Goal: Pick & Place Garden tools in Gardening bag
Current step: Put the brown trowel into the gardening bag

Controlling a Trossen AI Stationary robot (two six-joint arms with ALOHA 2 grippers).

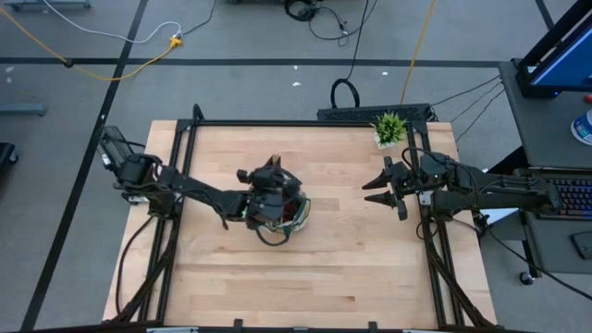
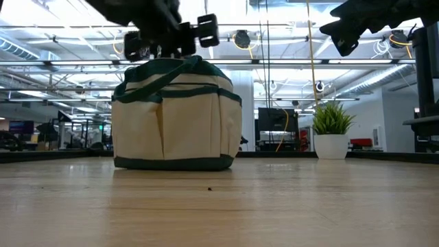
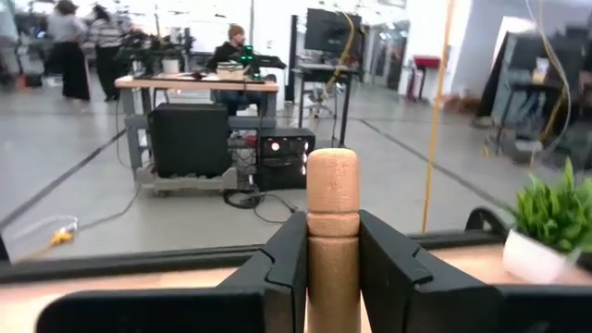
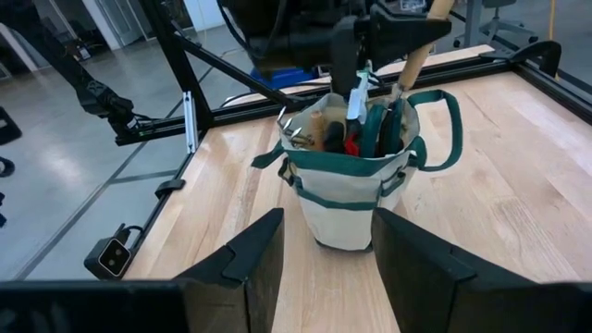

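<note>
The khaki gardening bag (image 4: 356,185) with dark green trim stands upright on the table's middle; it also shows in the low view (image 2: 175,116) and the high view (image 1: 282,215). Several tools (image 4: 356,129) stick up out of it. My left gripper (image 3: 332,236) is above the bag's opening, shut on a wooden-handled tool (image 4: 416,60) whose metal end is hidden in the bag. My right gripper (image 4: 326,231) is open and empty, above the table to the bag's right (image 1: 384,190). My left gripper pinches the tool's wooden handle (image 3: 332,264) between its two fingers (image 3: 287,259), a little below the rounded free end (image 3: 332,176). The fingers are about level, point toward the table's far edge and lie across the handle. The handle stands nearly upright, its lower part down in the bag.
A small potted green plant (image 1: 389,128) stands at the table's far right corner, also in the low view (image 2: 332,134). Bare wood lies in front of the bag and to its left. People are at desks in the room beyond.
</note>
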